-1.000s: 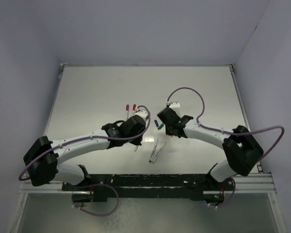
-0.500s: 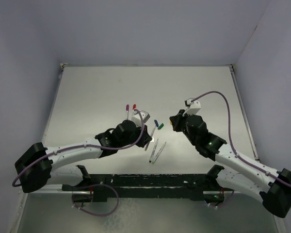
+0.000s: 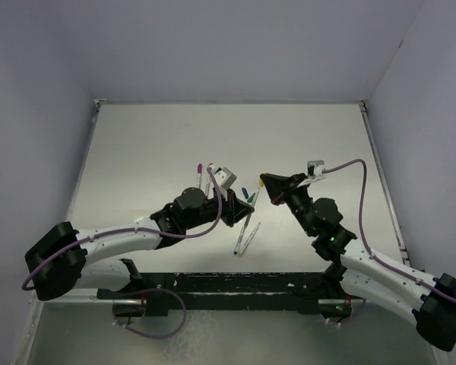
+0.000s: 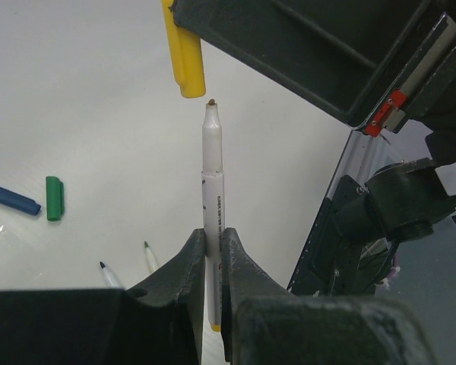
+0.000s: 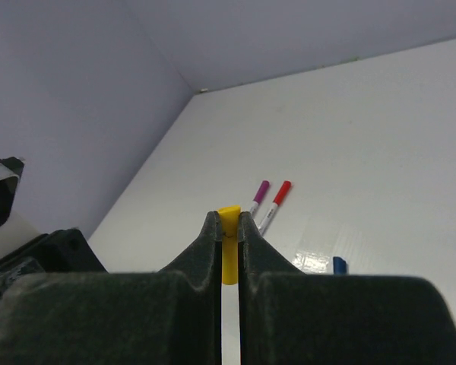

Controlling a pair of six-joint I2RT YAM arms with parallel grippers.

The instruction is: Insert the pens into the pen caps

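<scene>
One pen, pinched upright by the left gripper, sat just off the yellow cap, clamped in the right gripper at its eleven o'clock; closing misaligned could jam tip against rim.

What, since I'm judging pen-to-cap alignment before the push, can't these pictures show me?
Left wrist: the yellow cap has its upper end cut off by the top edge.
Right wrist: the right gripper fingers cover most of the cap.
Top view: their meeting point is too small, lost among the black grippers.
</scene>
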